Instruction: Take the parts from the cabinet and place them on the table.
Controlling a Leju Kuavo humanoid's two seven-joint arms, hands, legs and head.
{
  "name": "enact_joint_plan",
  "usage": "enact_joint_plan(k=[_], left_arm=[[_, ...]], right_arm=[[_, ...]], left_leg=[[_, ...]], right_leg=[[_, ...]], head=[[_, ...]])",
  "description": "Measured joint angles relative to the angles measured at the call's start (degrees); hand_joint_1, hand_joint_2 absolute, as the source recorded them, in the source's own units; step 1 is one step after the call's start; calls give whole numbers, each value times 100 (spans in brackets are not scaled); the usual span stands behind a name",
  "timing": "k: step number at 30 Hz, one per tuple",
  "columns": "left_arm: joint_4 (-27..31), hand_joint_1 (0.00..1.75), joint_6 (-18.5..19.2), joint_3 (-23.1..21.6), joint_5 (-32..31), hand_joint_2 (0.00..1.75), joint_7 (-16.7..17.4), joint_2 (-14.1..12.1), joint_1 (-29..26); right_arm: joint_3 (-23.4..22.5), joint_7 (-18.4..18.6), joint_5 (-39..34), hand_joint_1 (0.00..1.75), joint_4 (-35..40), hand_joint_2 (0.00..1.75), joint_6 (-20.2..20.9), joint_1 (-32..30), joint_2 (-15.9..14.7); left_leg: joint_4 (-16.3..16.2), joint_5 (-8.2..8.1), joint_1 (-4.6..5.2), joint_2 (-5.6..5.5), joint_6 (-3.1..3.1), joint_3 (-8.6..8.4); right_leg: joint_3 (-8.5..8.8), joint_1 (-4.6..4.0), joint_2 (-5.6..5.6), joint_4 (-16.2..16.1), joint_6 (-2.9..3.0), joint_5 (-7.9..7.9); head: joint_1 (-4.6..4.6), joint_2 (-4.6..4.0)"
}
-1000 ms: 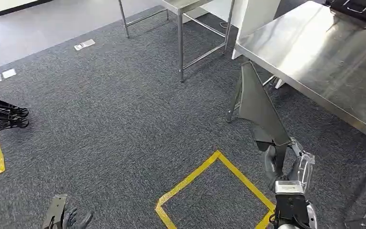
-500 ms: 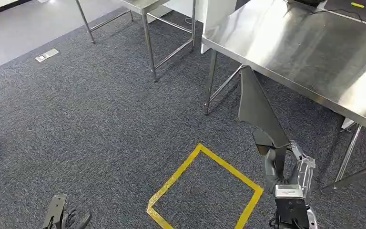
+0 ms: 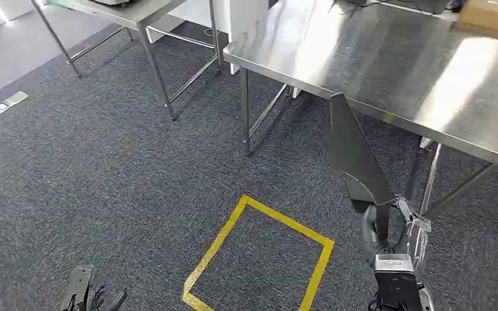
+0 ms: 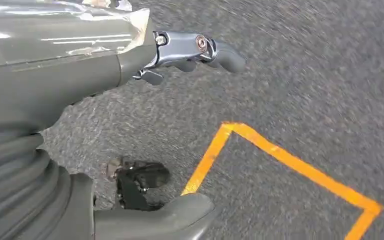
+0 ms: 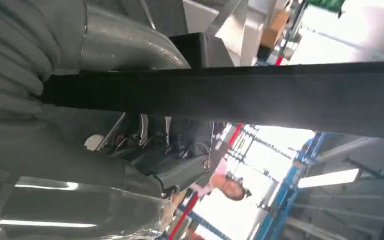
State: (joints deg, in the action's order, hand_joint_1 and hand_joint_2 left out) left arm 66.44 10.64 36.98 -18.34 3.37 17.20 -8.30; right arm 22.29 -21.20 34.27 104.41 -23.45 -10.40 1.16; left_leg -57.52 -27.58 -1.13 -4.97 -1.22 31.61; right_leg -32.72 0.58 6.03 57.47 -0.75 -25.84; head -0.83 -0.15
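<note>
The steel table (image 3: 428,71) fills the far right of the room, its shiny top bare on the near side, with a cardboard box (image 3: 489,14) at its far right corner. A second, smaller steel table (image 3: 126,10) stands to the far left. Between them and the robot lies grey carpet (image 3: 104,162) with a yellow taped square (image 3: 259,256) in the near middle.

The part (image 3: 353,152), a long dark wedge-shaped panel, stands upright in the right hand (image 3: 392,230), low on the right, its tip reaching up to the table's near edge as seen from the head. The fingers are wrapped around its lower end, so it is firmly held; the right wrist view shows the dark panel crossing close in front of that hand (image 5: 80,150).

The left hand (image 3: 94,298) hangs low at the near left, holding nothing, its fingers loosely apart over the carpet (image 4: 300,75).

As I judge it, the fetching is done for this part: it is out of the cabinet and carried to within reach of the table. What remains is to close the gap, lift the panel over the edge, lay it on the bare steel and let go.
</note>
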Motion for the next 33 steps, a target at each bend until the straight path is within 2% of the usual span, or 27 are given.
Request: enact_joint_plan(k=[1, 3, 4, 5, 6, 7, 8, 9, 10, 11, 12, 13, 14, 15, 16, 18, 19, 20, 21, 22, 25, 30, 31, 32, 33], left_arm=[[-11, 0, 0, -4, 0, 175, -2, -2, 8], [-15, 0, -2, -4, -7, 175, -4, 0, 28], [-15, 0, 0, -11, -7, 175, -7, 4, 41], [-17, 0, 0, -15, -7, 175, -11, 0, 49], [-17, 0, -2, -11, -4, 175, -15, -2, 44], [-24, 0, -2, -6, -7, 175, -15, -2, 29], [-31, 0, -2, -4, -4, 175, -15, -2, 21], [-41, 0, 0, -2, -5, 175, -15, -4, 23], [-50, 0, -2, -4, -4, 175, -15, -4, 24], [-61, 0, -4, -4, 13, 175, -31, -4, 27], [-72, 0, -22, -7, 42, 175, -46, -4, 32], [-87, 0, -59, -15, 55, 175, -70, -4, 38], [-101, 0, -81, -26, 72, 175, -90, -7, 38], [-109, 0, -103, -28, 96, 175, -105, -26, 35], [-116, 0, -103, -41, 107, 175, -114, -33, 49], [-138, 0, -103, -92, 136, 175, -131, -35, 80], [-146, 0, -94, -120, 171, 175, -142, -50, 91], [-160, 0, -85, -135, 195, 175, -157, -81, 88], [-166, 0, -85, -142, 236, 175, -179, -83, 98], [-186, 0, -72, -149, 258, 175, -184, -94, 117], [-223, 0, -70, -186, 348, 175, -194, -125, 116], [-258, 0, -96, -201, 457, 175, -195, -146, 91], [-260, 0, -101, -203, 463, 175, -195, -146, 86], [-262, 0, -105, -205, 472, 175, -195, -146, 83], [-262, 0, -107, -203, 483, 175, -192, -166, 74]], right_arm=[[0, -4, 2, 175, 8, 175, -2, -13, 2], [-2, -2, 2, 175, 28, 175, -7, -36, 7], [0, -2, 2, 175, 39, 175, -9, -41, 4], [-2, -2, 4, 175, 55, 175, -11, -56, 4], [0, -4, 4, 175, 68, 175, -13, -31, 4], [4, -2, 2, 175, 68, 175, -13, -22, 7], [4, -2, 2, 175, 68, 175, -13, -35, 4], [2, -2, 2, 175, 68, 175, -13, -48, 2], [2, -2, 2, 175, 68, 175, -13, -54, 2], [2, -4, 4, 175, 68, 175, -20, -57, 2], [2, -4, 13, 175, 68, 175, -28, -57, 2], [0, -9, 28, 175, 68, 175, -42, -57, 2], [0, -17, 41, 175, 70, 175, -55, -52, 2], [2, -35, 81, 175, 70, 175, -74, -38, 4], [0, -50, 142, 175, 74, 175, -112, -61, 9], [-13, -57, 225, 175, 74, 175, -179, -74, -2], [-13, -59, 254, 175, 79, 175, -188, -70, -2], [-11, -59, 282, 175, 90, 175, -195, -78, 9], [-11, -55, 291, 175, 90, 175, -221, -65, 11], [-17, -41, 306, 175, 90, 175, -225, -71, 13], [-20, 2, 348, 175, 90, 175, -225, -73, 17], [-17, 24, 431, 175, 90, 175, -164, -71, 44], [-17, 26, 437, 175, 90, 175, -160, -71, 46], [-17, 26, 441, 175, 90, 175, -155, -69, 50], [-17, 24, 444, 175, 92, 175, -151, -65, 68]], left_leg=[[-18, -2, 28, 75, 9, 4], [-7, 10, 75, 173, -22, 13], [83, 65, 26, 257, -83, -3], [125, 94, 34, 332, -126, -33], [127, 100, 34, 414, -153, -29], [126, 99, 48, 495, -152, -23], [125, 97, 60, 574, -154, -15], [123, 96, 62, 649, -154, -5], [122, 94, 62, 724, -151, -4], [122, 92, 60, 805, -147, -8], [122, 87, 58, 863, -140, -19], [119, 75, 54, 923, -120, -34], [112, 64, 61, 970, -96, -54], [104, 35, 114, 974, -43, -32], [96, 45, 114, 1009, -22, -57], [123, 69, 97, 1066, 27, -77], [145, 81, 100, 1095, 61, -97], [142, 41, 82, 998, 63, -83], [157, 86, 82, 995, -77, -79], [160, 58, 75, 989, -124, -90], [168, 91, 56, 982, -123, -78], [191, 133, 39, 978, -53, -75], [193, 136, 38, 978, -22, -75], [179, 117, 37, 980, 5, -63], [195, 103, 45, 973, -34, -70]], right_leg=[[-38, 35, 44, -15, -34, 23], [-89, 56, 163, -45, -108, 68], [-146, 16, 222, -38, -153, 66], [-210, 23, -137, 138, -139, -37], [-376, 11, -353, 476, -107, -227], [-575, 11, -453, 915, -89, -426], [-786, 16, -501, 1366, -82, -603], [-939, 17, -521, 1715, -99, -712], [-963, 19, -534, 1808, -141, -712], [-818, 29, -554, 1567, -199, -602], [-560, 45, -600, 1115, -258, -429], [-223, 63, -704, 505, -308, -228], [61, 68, -922, 15, -324, -106], [139, 23, -920, -71, -264, -108], [91, 24, -858, -81, -207, -78], [71, -11, -808, -66, -147, -80], [79, 4, -783, -104, -104, -52], [110, 43, -781, -112, -84, -28], [112, 34, -778, -109, -74, -33], [108, 27, -772, -109, -74, -32], [97, -3, -774, -110, -65, -35], [92, -26, -784, -106, -60, -34], [91, -29, -785, -105, -60, -35], [95, 11, -795, -129, -69, -27], [105, 31, -820, -163, -100, -6]], head=[[-15, 0], [-7, 0], [-2, 0], [-7, 0], [59, 0], [59, 0], [55, 0], [63, 0], [61, 0], [68, 0], [65, 0], [65, 0], [72, 0], [68, 0], [39, 0], [46, 0], [55, 0], [41, 0], [6, 0], [2, 0], [2, 0], [-2, 0], [0, 0], [0, 0], [2, 0]])
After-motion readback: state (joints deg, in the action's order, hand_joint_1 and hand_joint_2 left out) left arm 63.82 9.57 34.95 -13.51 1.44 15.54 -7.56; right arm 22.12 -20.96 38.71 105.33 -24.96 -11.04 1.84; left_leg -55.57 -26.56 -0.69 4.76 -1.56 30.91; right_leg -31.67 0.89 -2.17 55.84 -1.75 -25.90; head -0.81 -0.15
